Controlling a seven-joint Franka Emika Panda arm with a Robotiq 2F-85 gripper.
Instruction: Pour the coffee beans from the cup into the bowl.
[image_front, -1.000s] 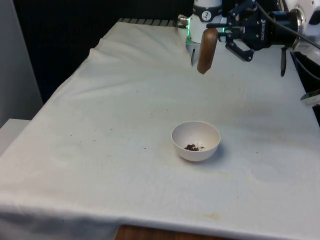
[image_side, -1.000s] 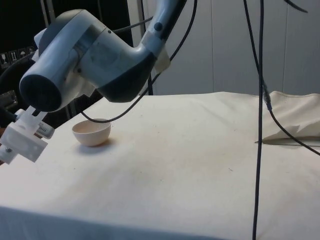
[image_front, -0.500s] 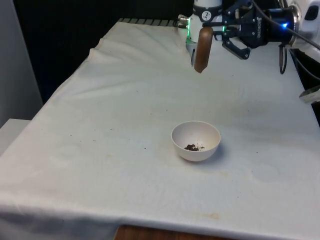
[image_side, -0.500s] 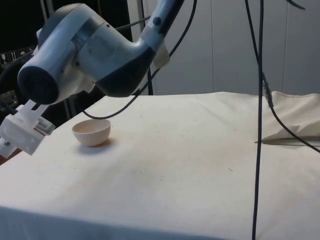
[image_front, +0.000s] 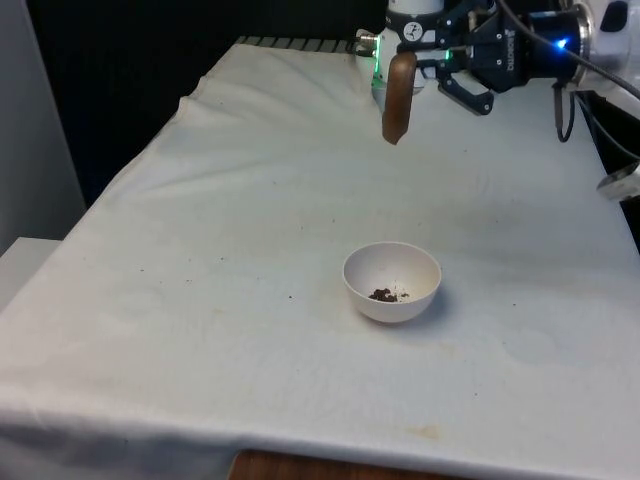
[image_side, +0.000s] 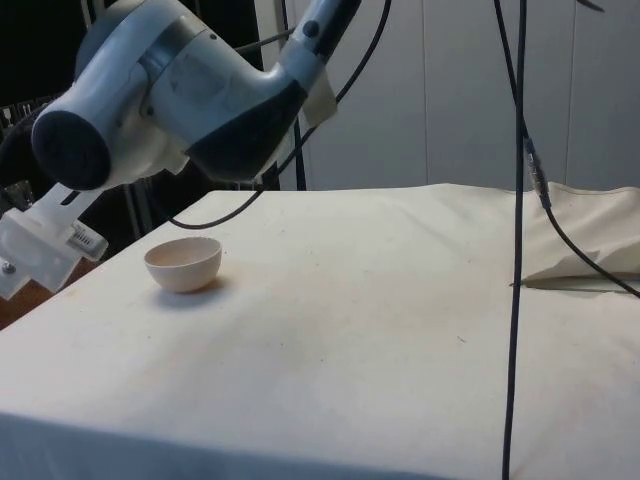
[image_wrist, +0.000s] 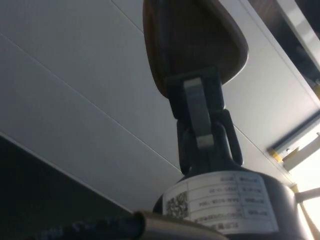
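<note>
A white bowl (image_front: 392, 281) stands on the white cloth near the middle of the table, with a small heap of coffee beans (image_front: 388, 294) at its bottom. The same bowl (image_side: 183, 264) sits at the side view's left, its inside hidden. High above the table and well beyond the bowl, my gripper (image_front: 414, 63) lies horizontal and is shut on the rim of a brown cup (image_front: 398, 97). The cup hangs turned on its side. In the wrist view the fingers (image_wrist: 197, 112) clamp the cup (image_wrist: 192, 45) against a pale wall; what the cup holds is hidden.
A stray bean (image_front: 291, 296) lies on the cloth to the front view's left of the bowl. Black cables (image_side: 520, 200) hang down over the table in the side view. A rumpled fold of cloth (image_side: 590, 262) lies at the far right there.
My gripper has shifted with the cup slightly towards the front view's left. The bowl and its beans have not moved.
</note>
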